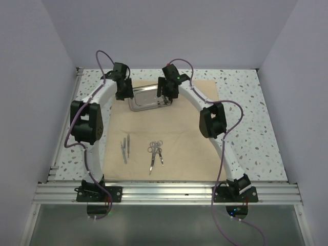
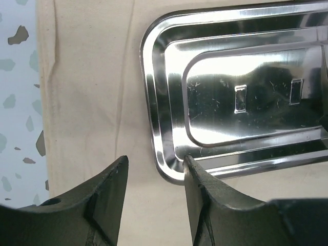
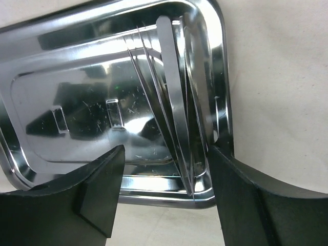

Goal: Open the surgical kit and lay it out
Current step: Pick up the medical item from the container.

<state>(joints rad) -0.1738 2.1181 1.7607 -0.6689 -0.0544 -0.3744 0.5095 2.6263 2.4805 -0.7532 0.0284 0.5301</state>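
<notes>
Speckled tabletop (image 1: pixel 246 102) between white walls carries the beige cloth wrap (image 1: pixel 179 148), spread flat so the kit can be set out on it. Nearest the arm bases, well to the near side of the steel tray (image 1: pixel 146 100), lie the tweezers (image 1: pixel 125 148). To their right are two ring-handled instruments (image 1: pixel 155 154), scissors or forceps. All run near to far, the rings turned toward the tray, and the two ring-handled ones lie touching, partly overlapping.

The tray sits on the cloth's far part, its long axis left to right. At the tray's left end the left gripper (image 2: pixel 155 161) has its jaws part open astride the rim corner, one finger above the rim and the other over cloth. It is still moving, not holding the tray. At the tray's right end the right gripper (image 3: pixel 166 151) has open jaws either side of a thin silver instrument (image 3: pixel 177 102). That instrument lies crossways in the tray by its end wall, and we judge the gripper is placed to pinch it.
</notes>
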